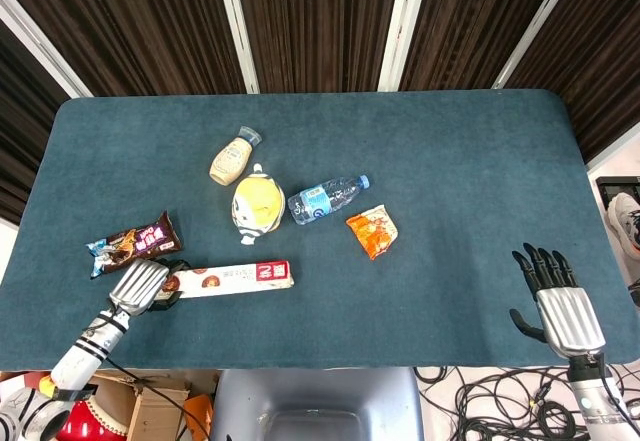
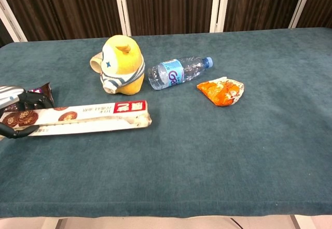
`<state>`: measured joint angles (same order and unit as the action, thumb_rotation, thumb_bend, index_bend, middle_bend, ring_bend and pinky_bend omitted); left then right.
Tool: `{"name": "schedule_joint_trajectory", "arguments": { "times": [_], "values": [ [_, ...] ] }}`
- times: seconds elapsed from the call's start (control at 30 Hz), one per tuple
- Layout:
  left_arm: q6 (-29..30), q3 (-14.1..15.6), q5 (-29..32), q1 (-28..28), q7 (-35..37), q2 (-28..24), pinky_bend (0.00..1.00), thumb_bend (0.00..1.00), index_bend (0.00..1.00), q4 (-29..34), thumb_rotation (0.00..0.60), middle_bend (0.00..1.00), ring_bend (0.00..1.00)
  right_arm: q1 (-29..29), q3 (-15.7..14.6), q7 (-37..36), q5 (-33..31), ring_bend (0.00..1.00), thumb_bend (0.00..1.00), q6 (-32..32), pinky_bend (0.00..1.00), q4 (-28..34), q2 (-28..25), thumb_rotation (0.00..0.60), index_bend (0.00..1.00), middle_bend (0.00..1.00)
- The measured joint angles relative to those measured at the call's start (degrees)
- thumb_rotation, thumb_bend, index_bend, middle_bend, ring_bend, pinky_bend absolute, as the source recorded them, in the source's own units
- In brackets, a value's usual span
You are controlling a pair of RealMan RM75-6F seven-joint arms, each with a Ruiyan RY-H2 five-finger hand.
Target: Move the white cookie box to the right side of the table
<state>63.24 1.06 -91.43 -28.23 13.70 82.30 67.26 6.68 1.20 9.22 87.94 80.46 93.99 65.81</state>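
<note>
The white cookie box (image 1: 232, 278), a long, light, stiff carton near the bench (image 1: 450, 161) front-left edge, is clasped at its left end by the left hand (image 1: 140, 287) fingers (image 2: 31, 100), likely levering; the right hand (image 1: 560, 311) fingers are spread, holding nothing.

plush chick (image 1: 255, 204), water bottle (image 1: 326, 198)
</note>
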Motion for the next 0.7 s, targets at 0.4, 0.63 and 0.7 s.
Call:
{"name": "schedule_joint_trajectory", "arguments": {
  "times": [0.4, 0.63, 0.7],
  "values": [
    [4.7, -1.5, -2.4, -1.1, -5.7, -2.7, 0.63, 0.41, 0.57, 13.0, 0.600, 0.62, 0.52, 8.7, 4.9, 3.9, 1.7, 0.00, 0.23, -6.6, 0.00, 6.3, 0.8, 0.600, 0.00, 0.00],
    [3.0, -4.0, 0.0, -2.8, -20.3, -2.8, 0.63, 0.40, 0.56, 21.5, 0.600, 0.62, 0.52, 19.2, 10.1, 6.9, -7.7, 0.00, 0.23, -21.3, 0.00, 15.3, 0.8, 0.600, 0.00, 0.00],
    [2.3, -4.6, 0.9, -3.3, -23.6, -2.7, 0.63, 0.40, 0.56, 23.7, 0.600, 0.62, 0.52, 22.0, 11.1, 7.9, -11.6, 0.00, 0.23, -25.3, 0.00, 17.1, 0.9, 0.600, 0.00, 0.00]
  ]
}}
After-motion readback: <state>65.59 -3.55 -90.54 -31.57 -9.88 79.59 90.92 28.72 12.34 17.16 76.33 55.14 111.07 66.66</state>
